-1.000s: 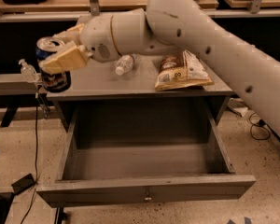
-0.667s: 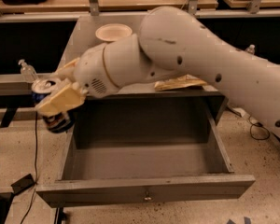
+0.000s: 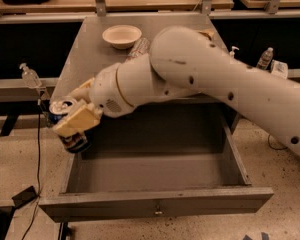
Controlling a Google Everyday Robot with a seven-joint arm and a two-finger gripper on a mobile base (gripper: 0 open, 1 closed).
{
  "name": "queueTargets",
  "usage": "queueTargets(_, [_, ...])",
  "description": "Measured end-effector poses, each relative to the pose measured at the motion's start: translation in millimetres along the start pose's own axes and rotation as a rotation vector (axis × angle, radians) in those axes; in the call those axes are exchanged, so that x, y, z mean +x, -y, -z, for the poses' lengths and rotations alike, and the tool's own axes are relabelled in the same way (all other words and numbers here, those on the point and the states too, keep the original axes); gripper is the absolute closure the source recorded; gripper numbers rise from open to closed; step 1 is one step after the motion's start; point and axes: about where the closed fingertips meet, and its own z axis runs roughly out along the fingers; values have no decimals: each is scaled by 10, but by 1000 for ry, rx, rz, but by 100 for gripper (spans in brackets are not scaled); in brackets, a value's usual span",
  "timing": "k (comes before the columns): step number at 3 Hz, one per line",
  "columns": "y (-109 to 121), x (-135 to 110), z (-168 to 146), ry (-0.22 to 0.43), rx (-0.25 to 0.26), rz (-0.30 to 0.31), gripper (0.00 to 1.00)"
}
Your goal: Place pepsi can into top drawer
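My gripper (image 3: pixel 70 124) is shut on the pepsi can (image 3: pixel 76 142), a dark blue can with a silver top (image 3: pixel 61 107). It holds the can upright at the left edge of the top drawer (image 3: pixel 155 209), just above and outside its left wall. The drawer is pulled wide open, grey, with a small knob (image 3: pixel 158 212) on its front panel. Its inside shows bare grey wood. My tan fingers (image 3: pixel 79 120) cover the can's middle. My white arm reaches in from the right across the cabinet top.
On the grey cabinet top (image 3: pixel 85 59) stand a cream bowl (image 3: pixel 122 35) and a clear plastic bottle (image 3: pixel 139 47) lying beside my arm. A spray bottle (image 3: pixel 30 76) stands at the left, and a black cable (image 3: pixel 38 149) hangs down there. Bottles (image 3: pixel 264 58) stand at the right.
My gripper has come down and toward the camera with the can, from above the cabinet's left edge to the drawer's left wall. The arm now hides the snack bag.
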Motion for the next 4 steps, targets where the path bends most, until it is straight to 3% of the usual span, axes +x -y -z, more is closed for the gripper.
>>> queueTargets(2, [159, 813, 120, 9, 45, -42, 100])
queueTargets(3, [286, 1102, 116, -38, 80, -19, 100])
queueTargets(4, [285, 1110, 113, -38, 80, -19, 100])
